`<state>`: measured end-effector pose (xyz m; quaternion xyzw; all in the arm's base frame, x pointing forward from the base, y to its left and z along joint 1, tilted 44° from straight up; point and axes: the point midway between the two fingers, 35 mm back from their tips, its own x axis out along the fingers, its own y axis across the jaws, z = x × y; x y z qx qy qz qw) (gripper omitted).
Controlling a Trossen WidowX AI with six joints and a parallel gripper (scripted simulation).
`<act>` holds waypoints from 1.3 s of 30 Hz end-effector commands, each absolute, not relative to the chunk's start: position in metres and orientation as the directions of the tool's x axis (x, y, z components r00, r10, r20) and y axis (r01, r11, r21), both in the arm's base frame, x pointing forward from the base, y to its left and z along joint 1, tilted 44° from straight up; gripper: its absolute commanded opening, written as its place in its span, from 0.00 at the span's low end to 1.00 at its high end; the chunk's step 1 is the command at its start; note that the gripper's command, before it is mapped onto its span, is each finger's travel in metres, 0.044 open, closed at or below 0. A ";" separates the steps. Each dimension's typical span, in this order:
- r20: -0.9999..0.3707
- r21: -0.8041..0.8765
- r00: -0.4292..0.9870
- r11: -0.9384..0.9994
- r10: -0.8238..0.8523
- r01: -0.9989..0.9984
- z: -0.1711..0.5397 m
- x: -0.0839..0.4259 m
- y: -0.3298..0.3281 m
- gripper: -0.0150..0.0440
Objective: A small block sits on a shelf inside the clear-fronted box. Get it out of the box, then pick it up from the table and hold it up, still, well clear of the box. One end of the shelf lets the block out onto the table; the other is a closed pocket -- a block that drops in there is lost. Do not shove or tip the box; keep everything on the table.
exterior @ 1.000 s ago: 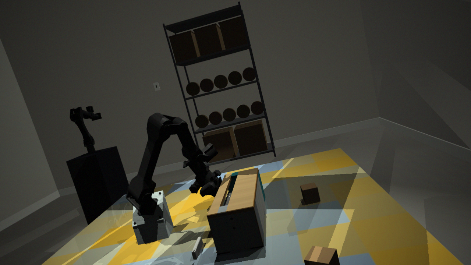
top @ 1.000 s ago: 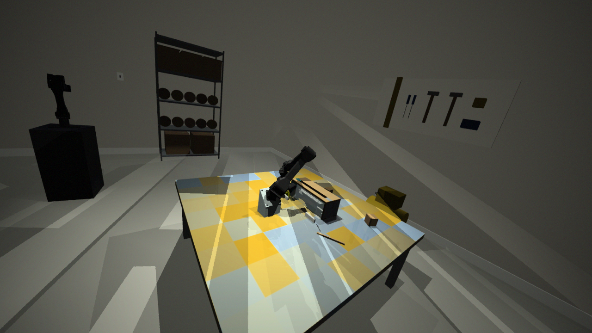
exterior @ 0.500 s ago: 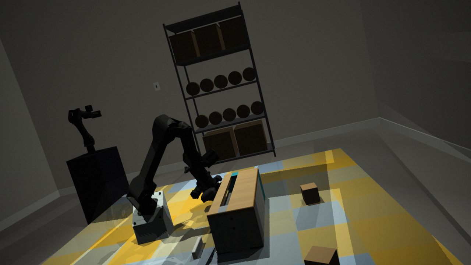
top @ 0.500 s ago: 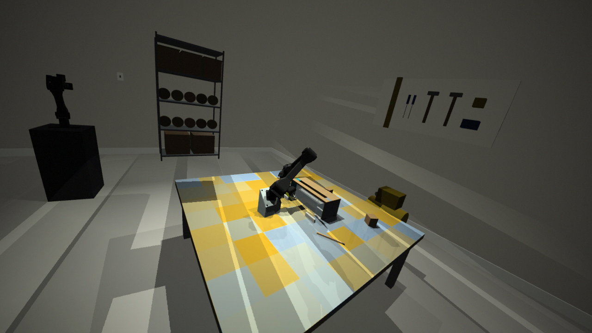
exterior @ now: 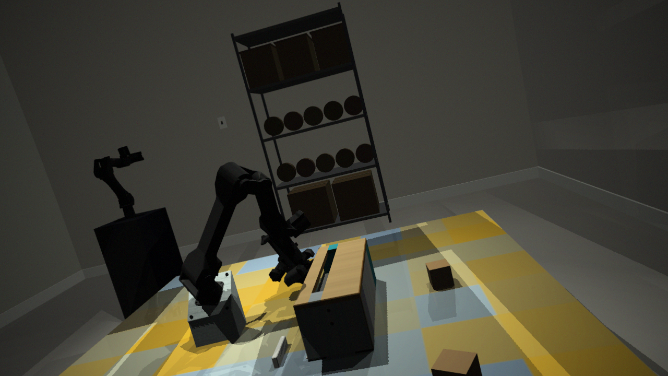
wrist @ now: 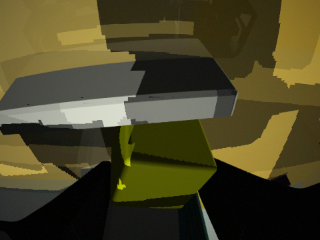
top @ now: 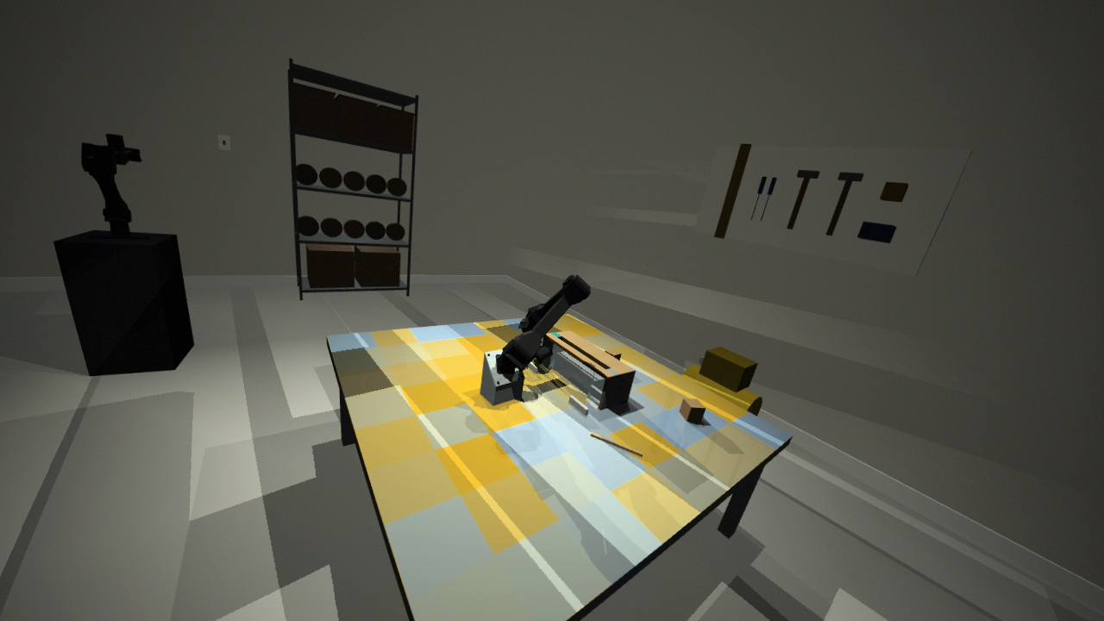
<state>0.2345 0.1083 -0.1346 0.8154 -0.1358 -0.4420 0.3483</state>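
Note:
The small yellow-green block (wrist: pixel 163 181) sits between the two dark fingertips in the wrist view, outside the box, beside a pale bar (wrist: pixel 180 107). My gripper (wrist: pixel 152 165) (exterior: pixel 303 274) is shut on the block, low beside the far end of the box. Whether the block touches the table cannot be told. The box (top: pixel 617 376) (exterior: pixel 344 271) stands upright with a wooden, slotted top and a clear front. In the exterior view the box and the gripper hide the block.
A short pale bar (top: pixel 578 404) (exterior: pixel 279 351) lies before the box's near end. A thin stick (top: pixel 616 443) lies farther forward. Brown cubes (top: pixel 692 410) (exterior: pixel 439 274) stand to the right of the box in the exterior view. A dark purple piece (wrist: pixel 281 180) shows at the right of the wrist view.

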 end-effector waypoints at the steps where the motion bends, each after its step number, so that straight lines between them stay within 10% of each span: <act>1: -0.634 0.677 0.574 -0.730 -0.518 0.090 -0.123 0.232 0.123 0.25; 39: -0.778 0.620 0.547 -0.518 -0.309 0.589 -0.015 0.187 0.200 0.25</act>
